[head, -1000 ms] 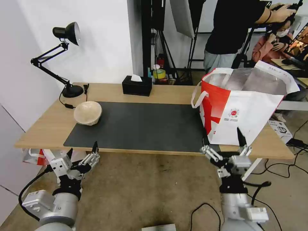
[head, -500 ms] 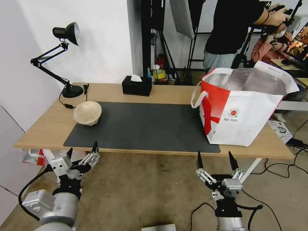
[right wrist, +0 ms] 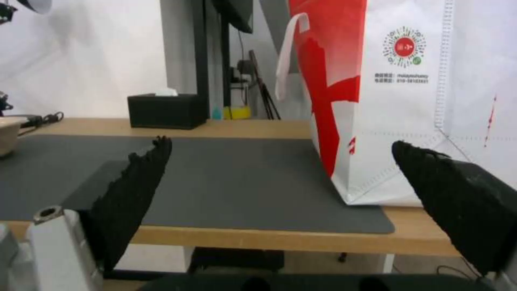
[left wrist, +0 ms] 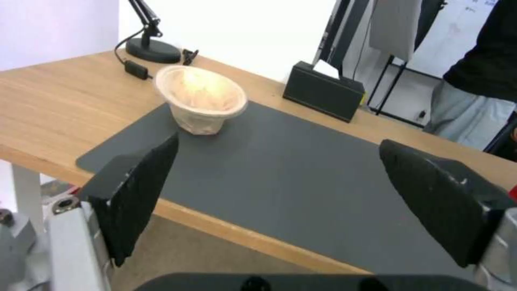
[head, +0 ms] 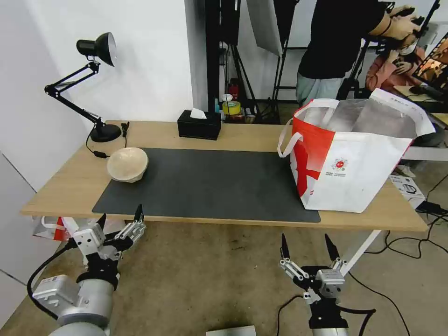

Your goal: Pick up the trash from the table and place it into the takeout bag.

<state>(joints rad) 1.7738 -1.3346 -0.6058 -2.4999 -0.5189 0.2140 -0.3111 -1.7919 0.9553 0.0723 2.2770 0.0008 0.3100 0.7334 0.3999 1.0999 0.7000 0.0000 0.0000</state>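
Beige pulp, moulded into a bowl (head: 127,164), is the one piece of trash on the table (head: 65,184); it sits upright at the left end of the dark grey mat (head: 210,184), on the mat's corner nearest the desk lamp (head: 95,51). The takeout bag (head: 354,154) stands open at the far right end, foil lining showing, well apart from the bowl.

The left gripper (head: 119,220) hangs above and in front of the table's near edge, fingers spread wide and empty. In the left wrist view the pulp bowl (left wrist: 201,98) lies ahead and up from the fingers, closer to one finger than the other, its round rim facing upward with no long axis to line up on. The right gripper (head: 306,245) sits low off the front edge near the bag, fingers likewise wide and empty, with the bag (right wrist: 398,89) looming close ahead.

The left arm is plainly the nearer one to the bowl; the bag lies across the whole mat from it, on the right arm's side
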